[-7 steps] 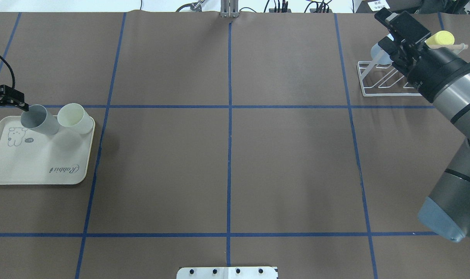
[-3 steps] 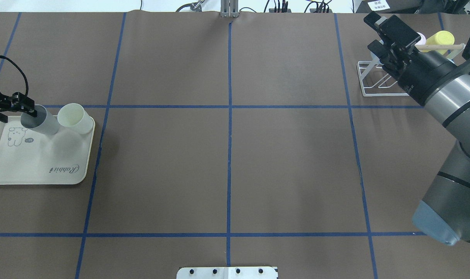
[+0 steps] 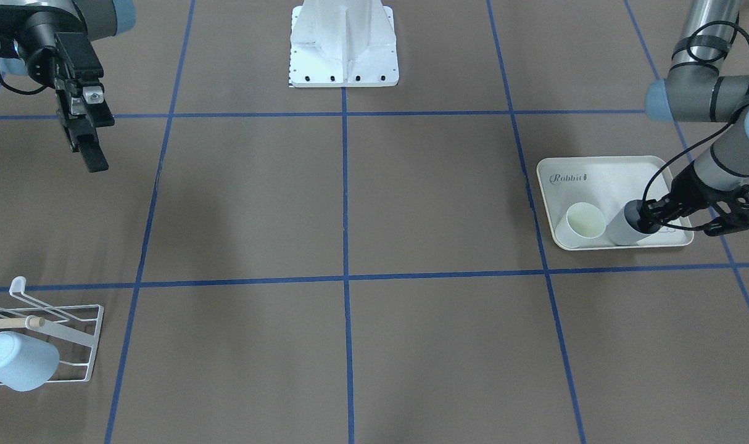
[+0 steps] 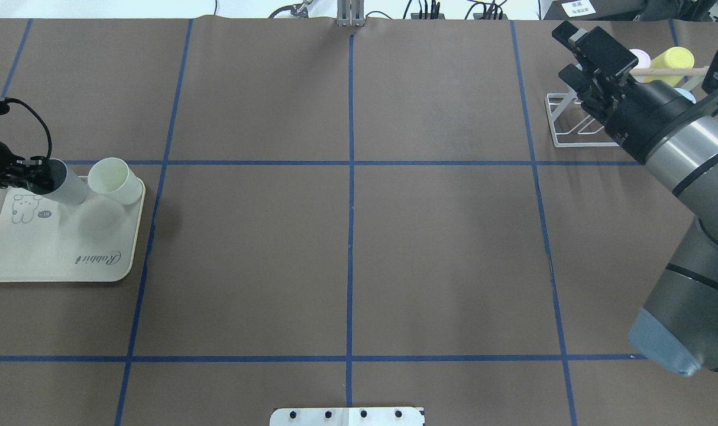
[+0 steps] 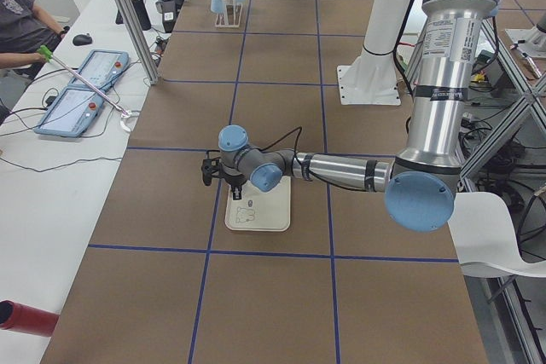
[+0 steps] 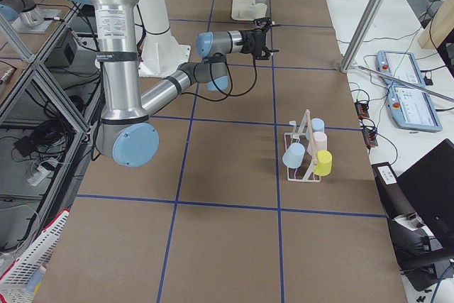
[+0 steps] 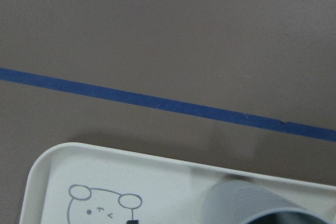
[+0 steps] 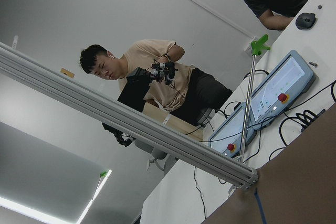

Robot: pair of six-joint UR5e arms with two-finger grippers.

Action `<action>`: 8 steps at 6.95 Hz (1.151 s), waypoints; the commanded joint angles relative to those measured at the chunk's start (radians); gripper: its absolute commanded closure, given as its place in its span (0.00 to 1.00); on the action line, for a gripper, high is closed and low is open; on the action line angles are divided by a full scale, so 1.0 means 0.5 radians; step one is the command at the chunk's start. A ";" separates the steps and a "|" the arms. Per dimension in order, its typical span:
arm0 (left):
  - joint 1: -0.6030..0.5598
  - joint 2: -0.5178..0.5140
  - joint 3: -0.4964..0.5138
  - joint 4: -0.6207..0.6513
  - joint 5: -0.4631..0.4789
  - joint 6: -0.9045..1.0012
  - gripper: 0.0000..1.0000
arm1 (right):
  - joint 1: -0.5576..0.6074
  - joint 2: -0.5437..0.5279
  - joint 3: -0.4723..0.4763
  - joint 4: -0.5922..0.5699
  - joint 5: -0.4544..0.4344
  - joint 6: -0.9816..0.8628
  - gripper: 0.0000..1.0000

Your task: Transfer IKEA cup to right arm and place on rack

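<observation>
The IKEA cup (image 4: 70,190), pale grey, lies tilted at the far edge of the cream rabbit-print tray (image 4: 51,248), also seen from the front (image 3: 624,229) and at the left wrist view's bottom edge (image 7: 252,203). My left gripper (image 4: 38,176) is at its mouth, half open and closing, one finger inside the rim (image 3: 646,216). The white wire rack (image 4: 575,133) stands at the far right (image 3: 72,336). My right gripper (image 4: 567,54) hovers open and empty on my side of the rack, raised well above the table (image 3: 86,151).
A cream cup (image 4: 114,181) lies on the tray beside the grey one. A yellow cup (image 4: 675,59), a pink cup (image 4: 640,57) and a blue cup (image 3: 16,369) hang on the rack. People sit beyond the table's far edge in the right wrist view.
My left gripper has come down and forward to the grey cup's mouth. My right gripper has shifted only slightly toward the table's middle.
</observation>
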 commanded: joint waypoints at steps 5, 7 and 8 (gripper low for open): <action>-0.401 0.076 -0.423 0.322 -0.224 0.019 1.00 | -0.053 0.003 0.021 -0.003 -0.003 0.000 0.00; -0.494 -0.062 -0.452 0.326 -0.218 -0.009 1.00 | -0.157 0.062 0.027 0.003 -0.006 0.018 0.00; -0.497 -0.145 -0.452 0.323 -0.224 -0.094 1.00 | -0.179 0.101 0.021 0.033 -0.003 0.118 0.00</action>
